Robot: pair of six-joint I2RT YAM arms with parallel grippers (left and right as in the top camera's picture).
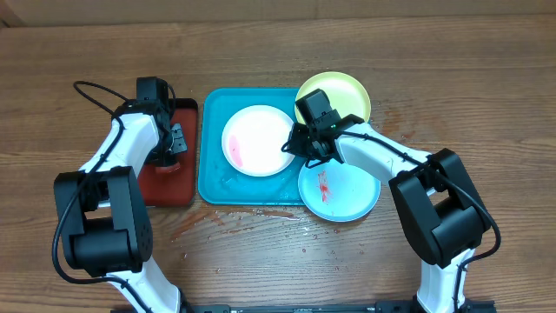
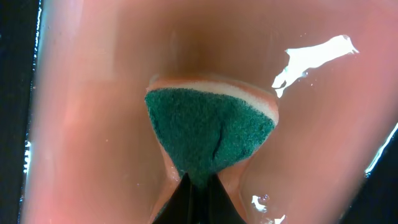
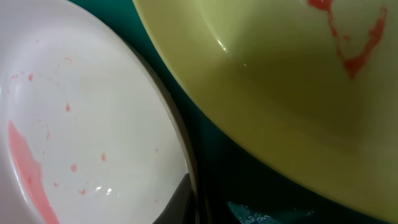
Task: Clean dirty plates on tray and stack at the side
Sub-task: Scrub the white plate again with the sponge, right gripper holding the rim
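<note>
turquoise tray [image 1: 213,187] at the middle of the wooden table [image 1: 452,52]. white plate [image 1: 258,141] flat inside it, toward the right half, with a pink-red smear along the left inner side and small specks across the floor. yellow-green plate [image 1: 347,91] at the tray's far right corner, partly over the tray's edge and partly over the table. light blue plate [image 1: 352,196] at the near right corner, likewise overlapping the tray's right edge, red smear close to its middle. none of the three stacked.

right gripper [image 1: 297,146] down at the white plate's right rim, closed narrow and pinched onto that rim. seen from the right wrist, dark fingertips [image 3: 180,199] right at the plate's edge, white plate to the left, yellow-green plate rising above on the right with a red streak in the top corner, a dark strip of tray between the two.

dark red tray [image 1: 169,187] just beside the turquoise one, on its left. left gripper [image 1: 174,143] over it, closed tight on a sponge [image 2: 208,134]: green scrub face toward the camera, pale layer behind, squeezed into a fan shape at the pinch. wet glints on the red floor around it. sponge pressed to the floor or just above it, cannot tell.
</note>
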